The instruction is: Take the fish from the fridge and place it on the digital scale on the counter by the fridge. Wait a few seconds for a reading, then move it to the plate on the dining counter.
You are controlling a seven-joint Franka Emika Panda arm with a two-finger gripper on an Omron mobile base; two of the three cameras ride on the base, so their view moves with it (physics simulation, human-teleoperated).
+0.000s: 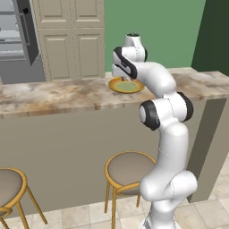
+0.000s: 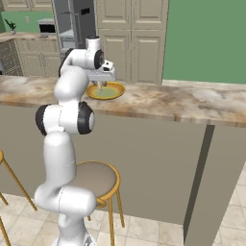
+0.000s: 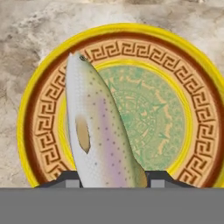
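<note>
The two-finger pincer is clamped on the slender, speckled silver-tan fish, which it holds directly above the round golden-yellow plate with a patterned greenish centre. That plate rests on the long beige-brown marbled stone surface with plain tan sides. The fish's head points toward the plate's far rim.

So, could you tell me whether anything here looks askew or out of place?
Nothing stands out. The fish hangs between the jaws above the plate, which sits flat on the dining counter. Nothing is spilled.
</note>
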